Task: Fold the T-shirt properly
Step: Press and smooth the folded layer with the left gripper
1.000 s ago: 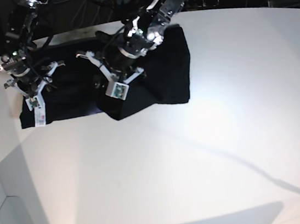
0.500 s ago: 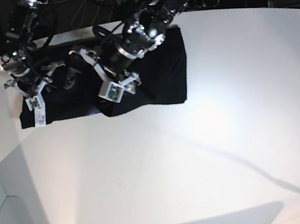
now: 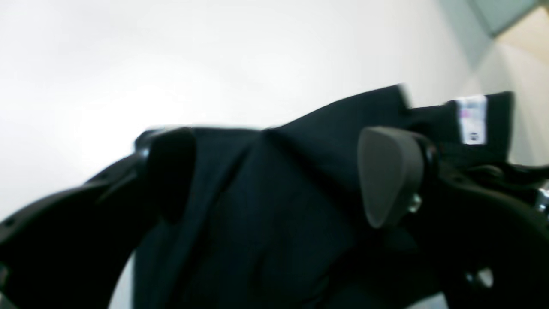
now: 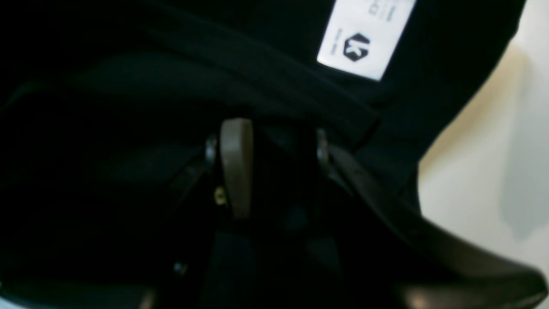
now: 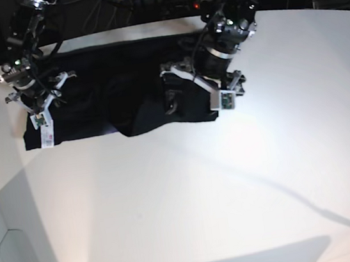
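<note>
Black cloth lies in one flat band along the far side of your white table (image 5: pixel 190 193): that is the T-shirt (image 5: pixel 137 90), the only garment here, with its far edge close to the table's far rim and its near edge running roughly straight, except for a rumpled bulge near the middle. Everything nearer to you than that near edge is bare white surface, wide and unobstructed, and there is bare table to the right of the shirt's right end as well.

You have two arms, one at each end of the shirt. One white tag (image 4: pixel 364 38) with a dark hexagon mark sits on the cloth beside the right gripper.

Your left gripper (image 5: pixel 199 92) hangs over the shirt's right end, wrist angled down from the far edge. Its two pads (image 3: pixel 386 171) stand wide apart with cloth lying below and between them, nothing pinched.

Your right gripper (image 5: pixel 37 105) comes down steeply onto the shirt's left end. Its pads (image 4: pixel 236 167) stand partly apart with dark fabric between them; you cannot tell from these views whether it has hold of it.
</note>
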